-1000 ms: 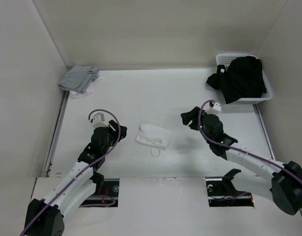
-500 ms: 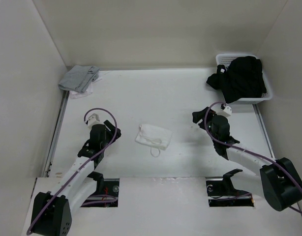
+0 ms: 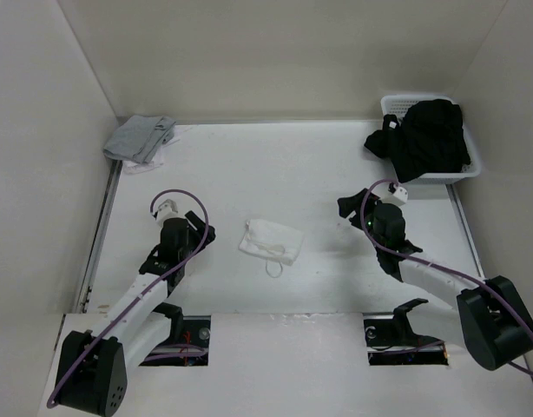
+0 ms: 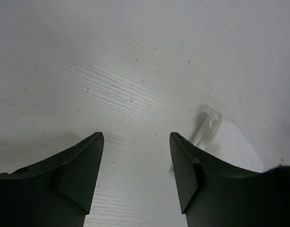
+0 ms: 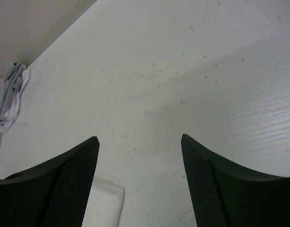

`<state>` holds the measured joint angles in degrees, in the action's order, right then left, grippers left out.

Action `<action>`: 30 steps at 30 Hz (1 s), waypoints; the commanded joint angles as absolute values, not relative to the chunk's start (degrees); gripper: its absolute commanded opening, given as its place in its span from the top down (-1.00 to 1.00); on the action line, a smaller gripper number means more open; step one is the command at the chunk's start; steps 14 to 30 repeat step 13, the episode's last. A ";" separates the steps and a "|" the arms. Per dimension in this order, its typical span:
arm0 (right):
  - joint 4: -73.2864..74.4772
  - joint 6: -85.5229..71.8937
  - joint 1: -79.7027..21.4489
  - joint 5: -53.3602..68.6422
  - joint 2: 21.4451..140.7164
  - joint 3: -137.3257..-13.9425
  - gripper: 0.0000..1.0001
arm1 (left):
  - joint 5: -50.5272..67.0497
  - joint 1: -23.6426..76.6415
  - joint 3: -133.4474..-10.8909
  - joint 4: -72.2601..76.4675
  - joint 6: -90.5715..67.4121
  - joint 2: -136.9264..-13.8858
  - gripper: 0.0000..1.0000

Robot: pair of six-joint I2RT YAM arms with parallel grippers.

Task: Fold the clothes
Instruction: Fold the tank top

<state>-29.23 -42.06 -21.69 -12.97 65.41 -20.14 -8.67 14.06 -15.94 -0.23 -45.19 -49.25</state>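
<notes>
Camisole top (image 3: 271,239) lies as a compact folded packet at the middle of the table (image 3: 275,165), between the two arms and touching neither. One narrow strap loop (image 3: 274,268) trails out from its near edge.

Left gripper (image 3: 200,233) is released. The left wrist view shows both jaws spread with only bare table between them, and the white fabric sits just to the right of the right jaw. Right gripper (image 3: 346,207) is likewise released and empty. In its wrist view a corner of the packet shows below the left jaw.

Change over the last second: both arms have drawn back from the garment. The right gripper has moved away toward the basket (image 3: 470,161) side, and the left has retreated slightly toward its base. The packet has not shifted or unfolded during the withdrawal.

Assessment: the fold appears complete and the release clean. Whether the layers are squarely aligned cannot be confirmed, as the top view is too small to show the edges. The loose strap loop is the only untidy element.

Grey folded cloth (image 3: 141,137) lies at the far left corner, and the black garment pile (image 3: 427,139) sits in the basket, both well apart from the work.
</notes>
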 commanded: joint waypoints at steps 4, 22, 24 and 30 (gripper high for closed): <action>-33.31 -42.45 -21.22 -12.04 65.57 -21.53 -0.50 | -6.60 14.54 -18.11 3.86 -44.83 -50.01 -0.13; -33.31 -42.45 -21.05 -12.04 65.65 -21.53 -0.50 | -5.98 14.90 -17.58 4.66 -44.56 -50.71 -0.15; -33.31 -42.45 -21.05 -12.04 65.65 -21.53 -0.50 | -5.98 14.90 -17.58 4.66 -44.56 -50.71 -0.15; -33.31 -42.45 -21.05 -12.04 65.65 -21.53 -0.50 | -5.98 14.90 -17.58 4.66 -44.56 -50.71 -0.15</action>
